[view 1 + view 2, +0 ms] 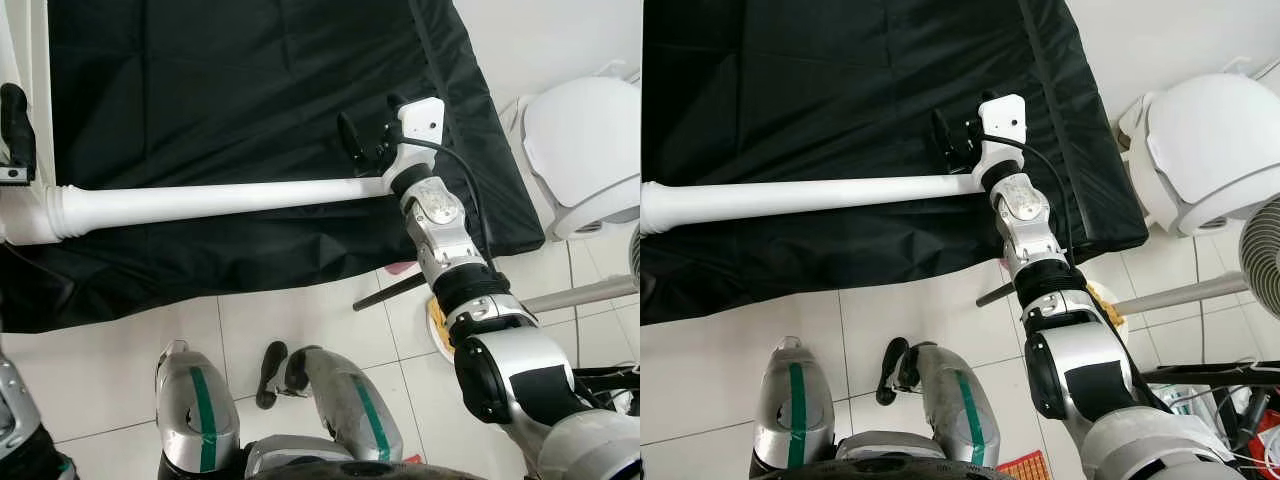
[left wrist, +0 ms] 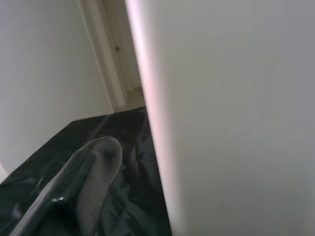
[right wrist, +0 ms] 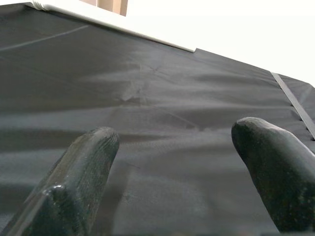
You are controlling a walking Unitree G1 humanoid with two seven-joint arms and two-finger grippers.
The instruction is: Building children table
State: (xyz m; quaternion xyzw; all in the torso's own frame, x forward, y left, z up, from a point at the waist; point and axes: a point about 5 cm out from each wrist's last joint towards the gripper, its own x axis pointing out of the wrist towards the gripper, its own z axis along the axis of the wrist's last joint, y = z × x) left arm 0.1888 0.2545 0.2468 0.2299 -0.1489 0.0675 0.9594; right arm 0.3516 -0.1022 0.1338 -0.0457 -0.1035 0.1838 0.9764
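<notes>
Head views: white table leg (image 1: 210, 202) lying across a black sheet (image 1: 230, 90) spread over a table, its ringed end at the far left against a white panel (image 1: 22, 225). Right gripper (image 1: 366, 136) just above the leg's near end, over the sheet — silver right arm reaching in from lower right. Left gripper (image 1: 14, 128) at the left edge, beside the white panel; can't tell from here how its jaws stand. White tile floor (image 1: 300, 320) below the sheet, the robot's silver legs on it, a white fan (image 1: 1200, 150) off to the right. Left wrist view: one black finger (image 2: 83, 182) in frame, a broad white panel face (image 2: 231, 118) close beside it, black sheet behind; jaw state not readable. Right wrist view: both black fingers (image 3: 83, 167) spread apart over the black sheet, nothing between them — jaws open.
</notes>
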